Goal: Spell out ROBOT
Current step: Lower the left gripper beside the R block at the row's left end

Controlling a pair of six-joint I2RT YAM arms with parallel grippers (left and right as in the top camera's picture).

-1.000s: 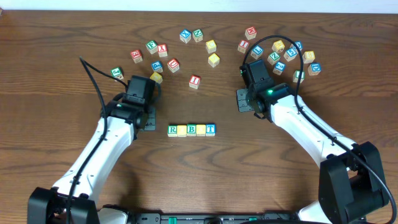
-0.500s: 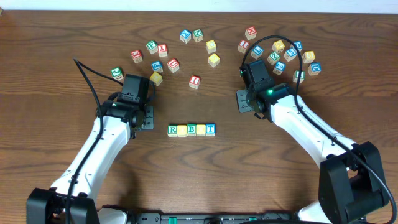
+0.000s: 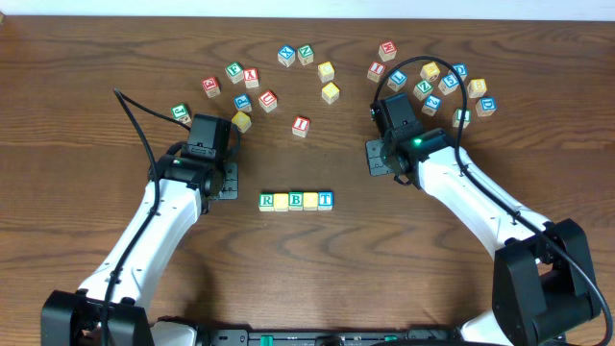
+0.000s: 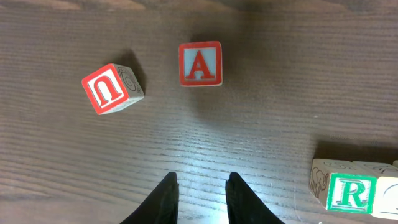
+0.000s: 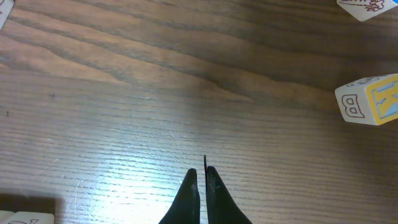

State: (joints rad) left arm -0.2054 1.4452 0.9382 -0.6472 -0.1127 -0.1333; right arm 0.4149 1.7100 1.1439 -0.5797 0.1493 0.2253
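Since the earlier overhead frame the left arm has shifted a little up and to the left, away from the row; its cable has swung with it. The right arm and all cubes have not moved.

Left gripper [image 4: 199, 183]: jaws slightly parted, nothing between them, hanging over the bare wooden table [image 3: 317, 269]. In its wrist view a red A cube [image 4: 200, 63] sits upper centre and a tilted red U cube [image 4: 111, 89] upper left, both well clear of the fingers.

Right gripper [image 5: 202, 177]: fingers pressed together, holding nothing, above bare wood.

The row of cubes [image 3: 296, 200] lies at centre frame, between the two arms, faces touching: green R cube [image 3: 266, 200], yellow cube [image 3: 281, 201], green B cube [image 3: 296, 200], second yellow cube [image 3: 310, 201], blue T cube [image 3: 326, 199]. The R also shows at the lower right edge of the left wrist view.

Judgement: five cubes stand in order and neither gripper carries anything, so placing looks finished. I cannot tell whether the yellow faces read O.
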